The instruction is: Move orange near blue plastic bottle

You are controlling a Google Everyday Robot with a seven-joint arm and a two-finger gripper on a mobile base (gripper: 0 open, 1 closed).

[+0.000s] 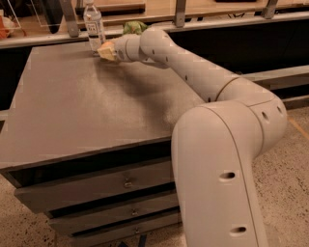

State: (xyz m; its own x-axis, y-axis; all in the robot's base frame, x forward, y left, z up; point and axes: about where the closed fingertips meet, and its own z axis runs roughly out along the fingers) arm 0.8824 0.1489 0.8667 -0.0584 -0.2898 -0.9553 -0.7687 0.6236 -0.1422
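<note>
The blue plastic bottle stands upright at the far edge of the grey table, a clear bottle with a white-and-blue label. My gripper is low over the table just right of the bottle's base, almost touching it. The arm reaches to it from the right. The orange shows partly, at the gripper's fingers.
A green wrinkly snack bag lies behind the arm's wrist at the table's far edge. A wooden rail with metal posts runs behind the table. The table has drawers in front. The arm's large base stands at the right.
</note>
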